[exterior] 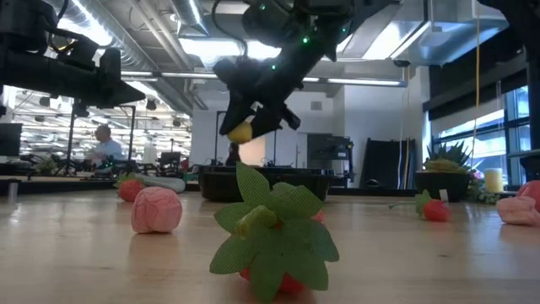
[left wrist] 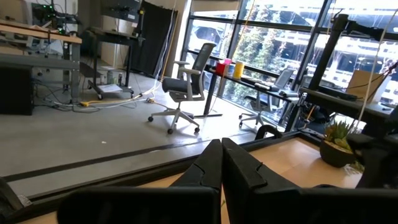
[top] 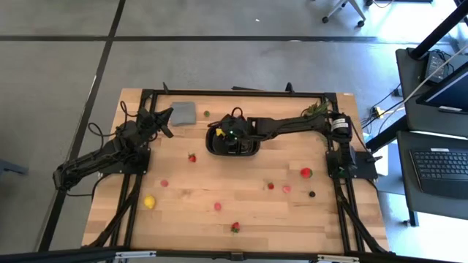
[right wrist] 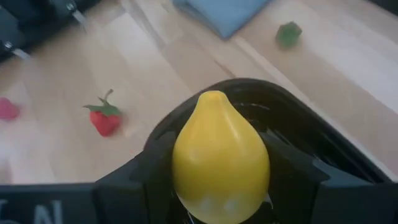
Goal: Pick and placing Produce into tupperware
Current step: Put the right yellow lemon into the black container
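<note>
My right gripper (top: 220,134) hovers over the left end of the black tupperware tray (top: 245,150), shut on a yellow toy lemon (right wrist: 221,165). In the low view the lemon (exterior: 240,131) hangs above the tray (exterior: 278,181). Other produce lies loose on the table: a strawberry (top: 191,157) left of the tray, another strawberry (top: 306,173), a second lemon (top: 149,201), pink pieces (top: 164,183) and a dark berry (top: 312,194). My left gripper (top: 165,121) waits, shut, raised near the grey square piece (top: 183,112); its fingers (left wrist: 211,163) lie together. My right gripper pinches the yellow lemon between its two fingers (right wrist: 287,163), one on each broad side (right wrist: 186,168), with the pointed end (right wrist: 213,98) sticking out past them. The fingers slant downward from above. The lemon is lifted clear, above the tray's left end.
A small green piece (top: 207,113) lies beyond the tray near the grey square. A leafy strawberry (exterior: 274,232) sits close to the low camera, a pink piece (exterior: 156,209) beside it. A black frame (top: 234,93) borders the table. Open wood lies toward the near edge.
</note>
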